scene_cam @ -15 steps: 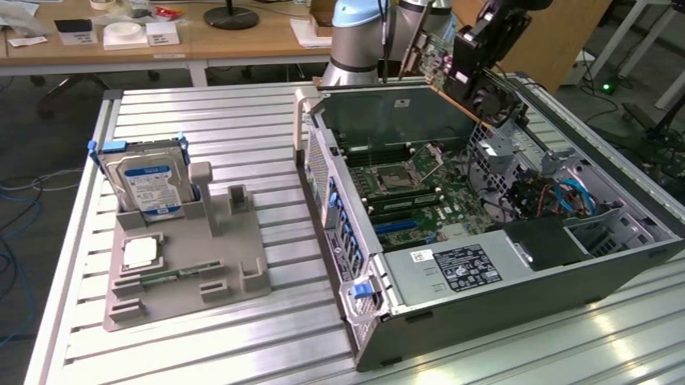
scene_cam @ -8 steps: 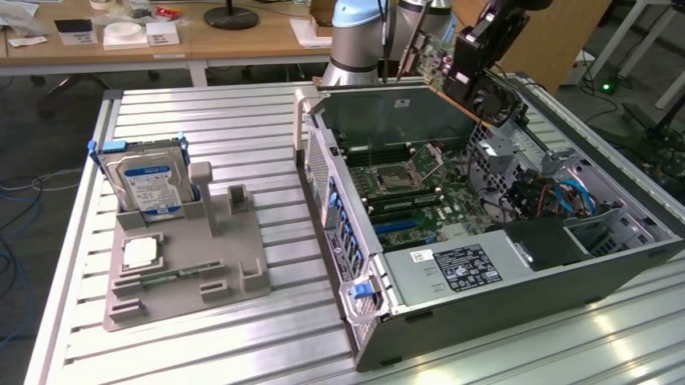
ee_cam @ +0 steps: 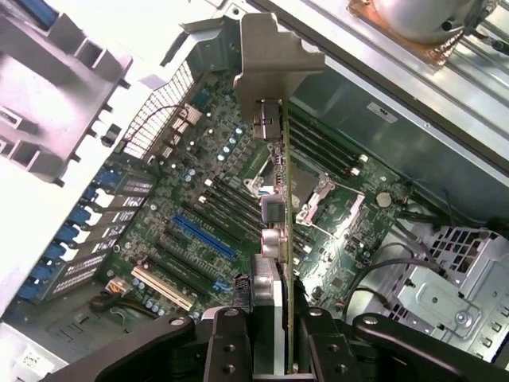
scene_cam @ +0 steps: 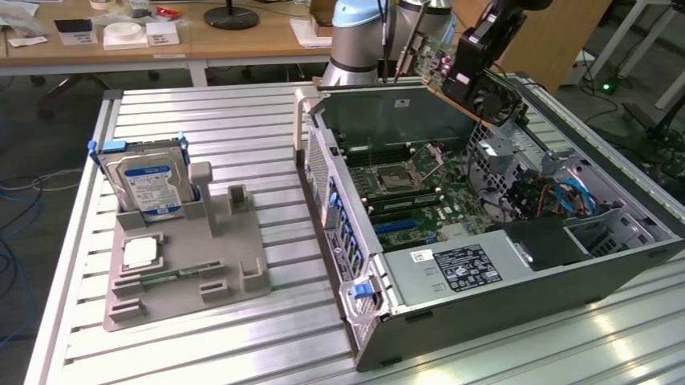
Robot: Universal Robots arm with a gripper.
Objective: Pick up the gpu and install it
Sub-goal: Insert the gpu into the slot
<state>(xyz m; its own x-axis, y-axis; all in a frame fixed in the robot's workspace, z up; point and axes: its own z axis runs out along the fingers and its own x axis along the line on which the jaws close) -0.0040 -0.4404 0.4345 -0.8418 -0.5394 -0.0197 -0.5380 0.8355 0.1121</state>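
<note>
On the slotted metal table (scene_cam: 214, 120), a PC case (scene_cam: 514, 297) lies on its side with the panel off, so the motherboard (scene_cam: 418, 204) faces up. There's a power supply (scene_cam: 460, 265) at the near end, and a tangle of blue and orange cables (scene_cam: 567, 192) by the metal drive cage (scene_cam: 599, 228) on the exterior view's right. Off to the exterior view's left sits a grey fixture tray (scene_cam: 214, 241) with a blue-labelled hard drive (scene_cam: 150, 180) standing upright in it, plus a CPU chip (scene_cam: 141, 253) and a small memory stick (scene_cam: 172, 275) lying flat. The gpu (scene_cam: 492, 92) is up in the air over the far end of the case, tilted, not touching anything below. The gripper (scene_cam: 476, 64) has it pinched from above, jaws narrowed onto the card. In the wrist view the gpu (ee_cam: 274, 72) runs edge-on straight out from between the gripper (ee_cam: 274, 326) fingers (ee_cam: 227, 338), silver bracket at the far end. Under it you can see the blue slot (ee_cam: 203, 236), the memory slots and the CPU socket (ee_cam: 306, 187), well apart from the card. Behind the table are the arm's base (scene_cam: 358, 40), wooden desks (scene_cam: 246, 40) with clutter, and office chairs.
</note>
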